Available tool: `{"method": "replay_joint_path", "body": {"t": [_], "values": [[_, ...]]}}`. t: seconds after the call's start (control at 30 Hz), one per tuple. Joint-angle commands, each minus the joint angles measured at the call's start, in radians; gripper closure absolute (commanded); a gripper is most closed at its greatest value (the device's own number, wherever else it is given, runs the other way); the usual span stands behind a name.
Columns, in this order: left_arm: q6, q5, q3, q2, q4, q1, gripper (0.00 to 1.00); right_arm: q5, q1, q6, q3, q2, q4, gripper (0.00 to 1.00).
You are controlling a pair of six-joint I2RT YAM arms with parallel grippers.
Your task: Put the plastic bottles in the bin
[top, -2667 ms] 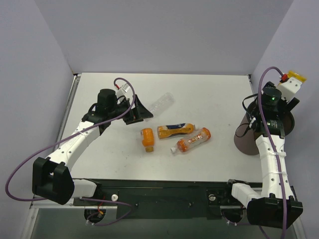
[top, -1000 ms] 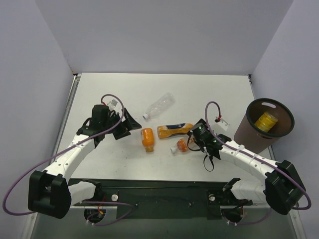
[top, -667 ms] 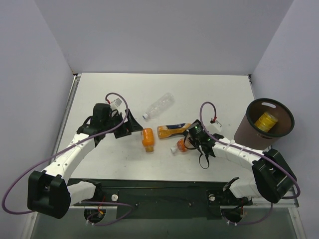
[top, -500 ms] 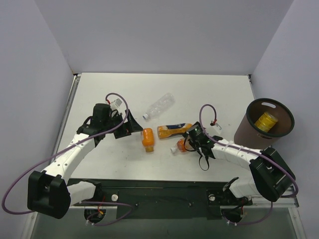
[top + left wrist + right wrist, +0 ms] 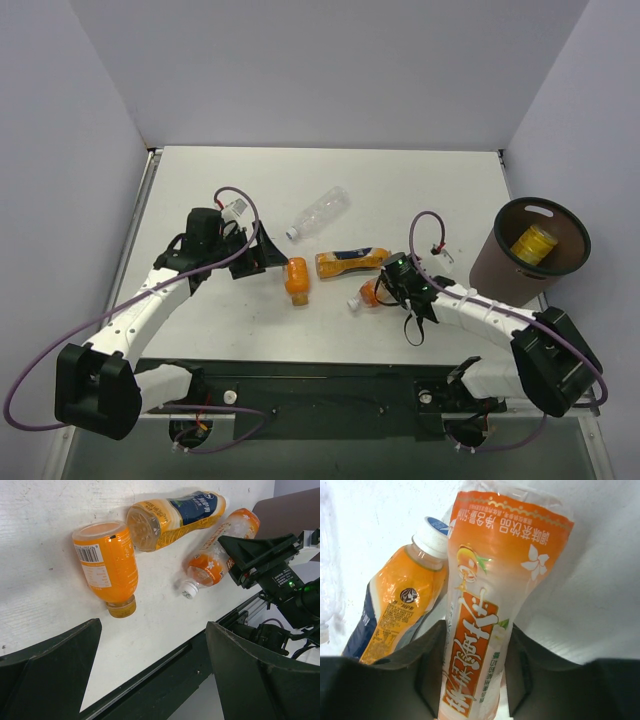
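Right tool (image 5: 476,650): narrowed onto the orange-label bottle (image 5: 490,580), fingers against both sides of its middle; the bottle lies on the worktop (image 5: 420,190) beside a blue-label bottle (image 5: 390,615). Thin, light, slick film wrap; likely dents under squeeze, so a mid-body hold suits. Left tool (image 5: 152,635): wide, empty, near a squat orange bottle (image 5: 107,565). Bin (image 5: 500,275): far right, yellow bottle (image 5: 533,243) inside.

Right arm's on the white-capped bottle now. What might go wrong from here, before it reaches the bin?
1. The right end effector grips the white-capped bottle around its middle, so either end may sag or slip on lifting.
2. The blue-label bottle lies right beside that grip; lifting may nudge or roll it.
3. The open left end effector hovers near; the arms may crowd.
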Motion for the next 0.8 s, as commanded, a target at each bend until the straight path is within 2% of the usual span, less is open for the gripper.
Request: {"method": "replay_joint_path", "body": {"t": [0.0, 0.1, 0.23, 0.43, 0.5, 0.6, 0.77], "values": [[-0.004, 0.037, 0.003, -0.007, 0.052, 0.001, 0.03, 0.084, -0.005, -0.053, 0.021, -0.092, -0.104, 0.84], [-0.027, 0.065, 0.008, 0.019, 0.091, 0.001, 0.03, 0.149, 0.007, -0.181, 0.123, -0.161, -0.246, 0.86], [-0.041, 0.051, 0.035, 0.054, 0.117, -0.001, 0.03, 0.193, 0.021, -0.425, 0.292, -0.296, -0.329, 0.85], [-0.09, 0.04, -0.009, 0.063, 0.189, 0.001, 0.03, 0.209, 0.014, -0.869, 0.676, -0.293, -0.406, 0.84], [-0.091, 0.04, -0.02, 0.065, 0.177, 0.001, 0.03, 0.283, 0.012, -1.017, 0.799, -0.278, -0.44, 0.84], [-0.091, 0.042, -0.029, 0.054, 0.163, 0.001, 0.03, 0.405, -0.008, -1.261, 0.893, -0.281, -0.39, 0.83], [-0.091, 0.004, -0.023, 0.022, 0.126, 0.004, 0.03, 0.545, -0.023, -1.528, 0.886, -0.359, -0.199, 0.83]]}}
